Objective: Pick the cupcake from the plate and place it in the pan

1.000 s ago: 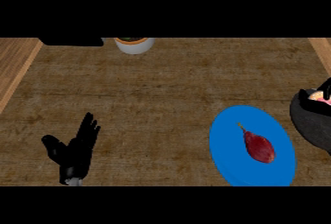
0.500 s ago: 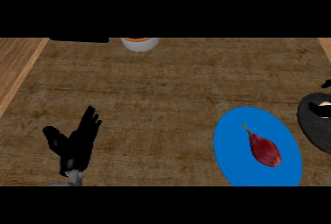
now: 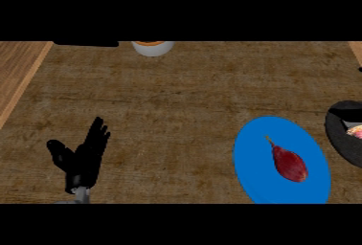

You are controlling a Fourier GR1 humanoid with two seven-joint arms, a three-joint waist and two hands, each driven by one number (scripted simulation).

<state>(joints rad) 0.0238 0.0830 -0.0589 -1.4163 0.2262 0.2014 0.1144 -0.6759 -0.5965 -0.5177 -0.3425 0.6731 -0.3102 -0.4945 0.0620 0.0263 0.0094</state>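
**One plate, one pan, one hand in full view**

Where the brown wood-grain table [image 3: 176, 95] fills the head view, each thing on it appears singly. There is one round blue plate [image 3: 258, 143] at the lower right, and on it lies one dark red, teardrop-shaped item with a thin stem [image 3: 288, 162], its pointed end toward the upper left. No cupcake shape shows on the plate; this red thing is the only thing it carries. Just beside the plate's right rim, cut off by the view's edge, sits one dark round pan [image 3: 341, 131]; a small patch of pale pink and yellow [image 3: 354, 130] shows inside it at the very edge, too little to name. At the top edge stands one white cylindrical container with an orange top [image 3: 152, 47], and left of it one flat black object [image 3: 84, 43], mostly out of sight.

Only one hand shows whole: the black left hand [image 3: 83, 158], at the lower left, well apart from the plate. Its fingers are straight and point upward, the thumb spread to the side; it holds nothing and touches nothing. Of the right hand only a small black part appears, at the right edge.
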